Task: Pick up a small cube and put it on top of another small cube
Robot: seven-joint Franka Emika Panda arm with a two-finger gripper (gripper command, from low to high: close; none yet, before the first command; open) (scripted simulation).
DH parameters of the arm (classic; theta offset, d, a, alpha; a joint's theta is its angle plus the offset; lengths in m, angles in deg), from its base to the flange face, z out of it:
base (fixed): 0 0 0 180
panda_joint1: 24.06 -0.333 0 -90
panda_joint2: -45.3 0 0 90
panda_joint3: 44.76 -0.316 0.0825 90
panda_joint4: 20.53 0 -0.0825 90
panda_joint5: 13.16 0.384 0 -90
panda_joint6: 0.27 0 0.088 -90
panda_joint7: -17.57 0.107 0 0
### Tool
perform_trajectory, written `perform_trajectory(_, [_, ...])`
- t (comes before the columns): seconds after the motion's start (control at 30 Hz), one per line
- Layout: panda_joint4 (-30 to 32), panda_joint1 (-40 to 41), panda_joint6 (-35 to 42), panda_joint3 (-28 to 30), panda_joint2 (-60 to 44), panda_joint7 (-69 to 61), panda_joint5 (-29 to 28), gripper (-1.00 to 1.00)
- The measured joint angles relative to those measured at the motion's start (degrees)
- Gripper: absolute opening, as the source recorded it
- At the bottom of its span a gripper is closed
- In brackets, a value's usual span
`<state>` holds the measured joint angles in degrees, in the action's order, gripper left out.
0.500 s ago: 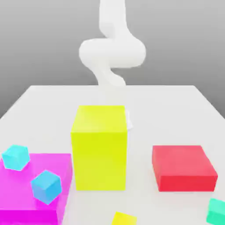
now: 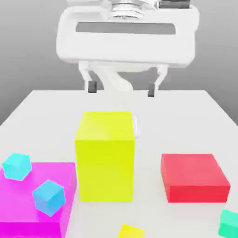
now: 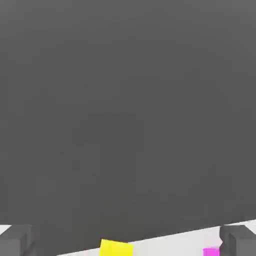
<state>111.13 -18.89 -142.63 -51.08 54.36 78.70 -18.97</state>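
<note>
A small yellow cube [image 2: 131, 231] lies on the white table at the exterior view's lower edge, partly cut off. Other small cubes are a cyan one [image 2: 16, 166] and a blue one [image 2: 49, 197] on the magenta block, and a green one [image 2: 228, 223] at the lower right. My gripper [image 2: 122, 89] hangs high over the table, above the tall yellow block, open with nothing between its dark fingertips [image 2: 92, 87]. In the hand view the gripper [image 3: 127, 241] has its fingertips [image 3: 15, 240] spread far apart.
A tall large yellow block [image 2: 105, 155] stands mid-table. A flat red block [image 2: 194, 176] sits to the exterior view's right and a flat magenta block [image 2: 28, 211] to its left. The hand view catches a yellow patch [image 3: 116, 247] and a magenta patch [image 3: 211, 251].
The white hand with its open fingers has come into the exterior view at the top, above the tall yellow block. The cubes and blocks have not moved.
</note>
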Motion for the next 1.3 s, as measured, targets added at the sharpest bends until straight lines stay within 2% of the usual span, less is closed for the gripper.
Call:
perform_trajectory(0.23, [-0.02, -0.18, -4.27, -0.25, -14.44, 5.14, -1.02, 0.0])
perform_trajectory(0.43, [0.03, -0.66, -8.07, -0.47, -26.56, 7.84, 0.55, 0.0])
perform_trajectory(0.57, [-1.22, -1.55, -13.72, 0.57, -34.83, 9.16, -0.35, 0.0])
perform_trajectory(0.6, [-1.6, -1.87, -15.29, 0.96, -36.83, 9.47, -0.74, -1.0])
perform_trajectory(0.83, [-1.69, -1.93, -15.68, 1.03, -37.28, 9.54, -0.81, -1.0])
perform_trajectory(1.0, [-1.24, -0.95, -9.55, -0.42, -30.04, 7.62, 0.7, -1.0])
perform_trajectory(1.13, [-0.63, 2.94, -5.46, 3.87, -24.33, 9.96, 1.67, -1.0])
perform_trajectory(1.3, [3.41, 9.9, 0.26, 11.47, -14.84, 16.78, 2.48, -1.0])
